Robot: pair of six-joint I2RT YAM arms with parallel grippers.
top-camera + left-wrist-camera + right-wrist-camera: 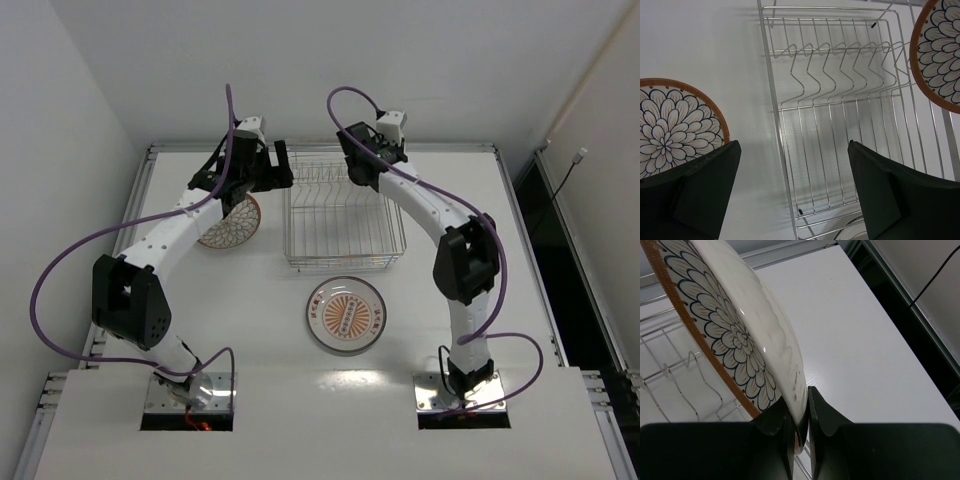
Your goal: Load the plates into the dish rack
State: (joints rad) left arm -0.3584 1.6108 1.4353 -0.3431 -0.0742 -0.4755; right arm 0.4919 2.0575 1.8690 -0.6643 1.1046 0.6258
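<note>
The right arm arches forward over the far right corner of the rectangular silver wire dish rack [292, 215]. The right gripper [800, 412] is clenched on the rim of a brown-rimmed petal-pattern ceramic plate [730, 335], which stands on edge, tilted, above the tines. The left gripper [792, 150] hovers at the rack's left wall, jaws spread wide and empty.

I've got the left arm [170, 225] stretched forward, elbow bent near its base, left gripper [794, 147] facing down with jaws spread wide. The right arm [440, 215] arches forward and inward, right gripper [801, 417] pinched tight on the rim of a brown-rimmed plate [730, 330] held on edge.
</note>
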